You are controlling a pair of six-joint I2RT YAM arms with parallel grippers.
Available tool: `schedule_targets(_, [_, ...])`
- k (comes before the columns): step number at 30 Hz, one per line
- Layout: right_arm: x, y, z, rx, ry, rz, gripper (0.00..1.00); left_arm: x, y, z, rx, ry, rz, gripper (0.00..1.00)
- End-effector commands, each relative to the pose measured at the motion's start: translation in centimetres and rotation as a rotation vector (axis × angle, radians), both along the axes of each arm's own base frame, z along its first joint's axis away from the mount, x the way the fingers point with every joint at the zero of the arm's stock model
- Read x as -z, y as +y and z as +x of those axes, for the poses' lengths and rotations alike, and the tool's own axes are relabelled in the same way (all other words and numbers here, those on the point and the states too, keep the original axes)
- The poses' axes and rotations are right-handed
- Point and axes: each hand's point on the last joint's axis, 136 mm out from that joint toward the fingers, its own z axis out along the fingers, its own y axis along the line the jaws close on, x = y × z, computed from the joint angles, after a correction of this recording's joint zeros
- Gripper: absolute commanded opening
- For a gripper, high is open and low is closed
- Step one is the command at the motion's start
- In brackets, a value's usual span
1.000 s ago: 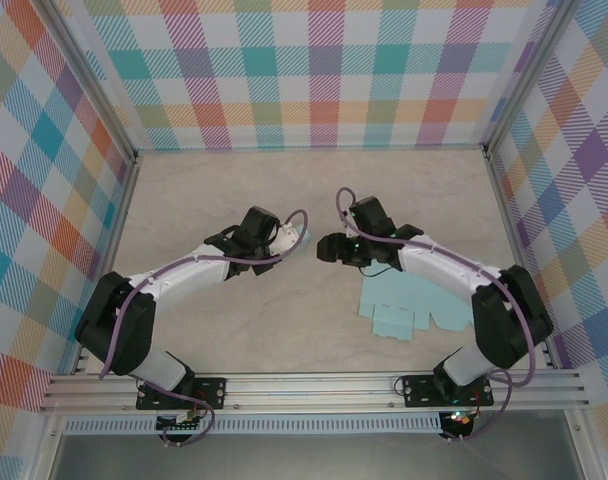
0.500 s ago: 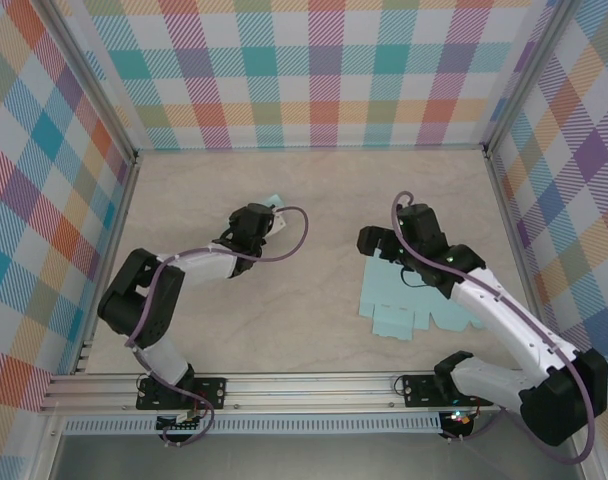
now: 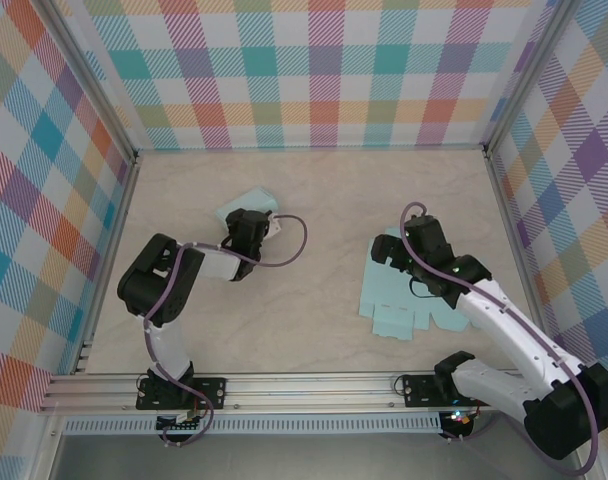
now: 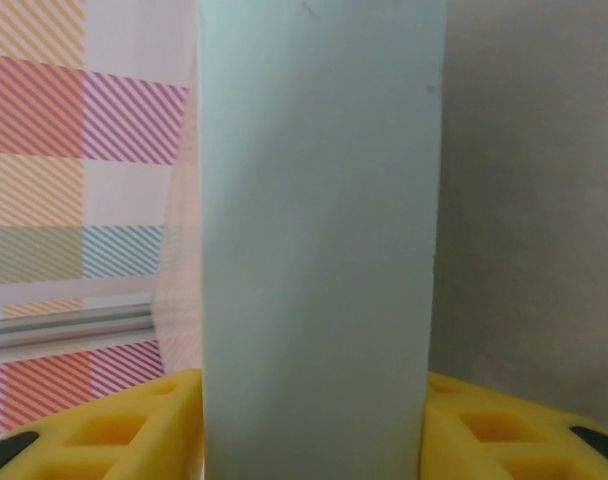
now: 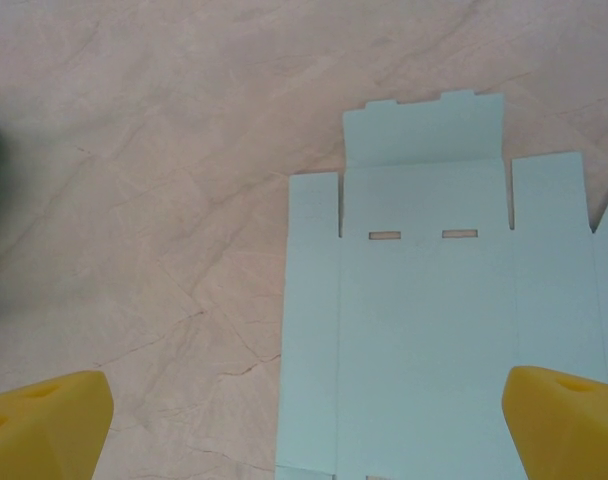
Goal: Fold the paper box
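The pale-blue folded paper box (image 3: 246, 205) (image 4: 319, 250) sits at about 10 o'clock on the table, gripped at its near end by the left gripper (image 3: 252, 228) (image 4: 319, 440). That gripper's yellow fingers (image 4: 134, 430) press against the box's two sides, and its inside is hidden. A flat pale-blue paper box blank (image 3: 404, 300) (image 5: 434, 330) lies unfolded at about 4 o'clock. The right gripper (image 3: 389, 255) (image 5: 304, 420) hovers over the blank's 11 o'clock corner, jaws spread wide and holding nothing. Both pieces are on a beige marbled tabletop (image 3: 314, 190) enclosed by plaid-patterned walls (image 3: 324, 70). A second ago the two grippers faced each other near the table's centre. Since then the left has carried the box out toward 10 o'clock, and the right has swung back toward 4 o'clock over the blank.
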Motion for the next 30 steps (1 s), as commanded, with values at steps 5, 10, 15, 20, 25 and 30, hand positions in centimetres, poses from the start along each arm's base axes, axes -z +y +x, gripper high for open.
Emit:
schedule_targets(5, [3.1,-2.1,-0.6,0.092,0.174,-0.004,1.0,-2.6,-0.7,-2.4,0.032,-0.039,-0.077,0.93])
schedule_targets(10, [4.9,-5.4,-0.8,0.202,0.24,0.058,1.0,-5.4,-1.7,-4.4,0.039,-0.064,-0.164,1.0])
schedule_targets(15, [6.0,-10.5,-1.1,0.374,0.267,0.083,1.0,-10.4,-2.6,-6.7,-0.009,-0.144,-0.356,1.0])
schedule_targets(20, [6.8,-15.6,-2.3,0.555,0.273,0.046,1.0,-15.3,-1.1,-9.2,-0.132,-0.272,-0.72,1.0])
schedule_targets(25, [8.5,-18.4,-3.2,0.637,0.311,0.05,1.0,-17.8,1.9,-12.0,-0.281,-0.372,-1.095,1.0])
schedule_targets(30, [11.5,-18.2,-2.7,0.588,0.424,0.085,1.0,-16.8,3.4,-14.0,-0.404,-0.381,-1.359,1.0])
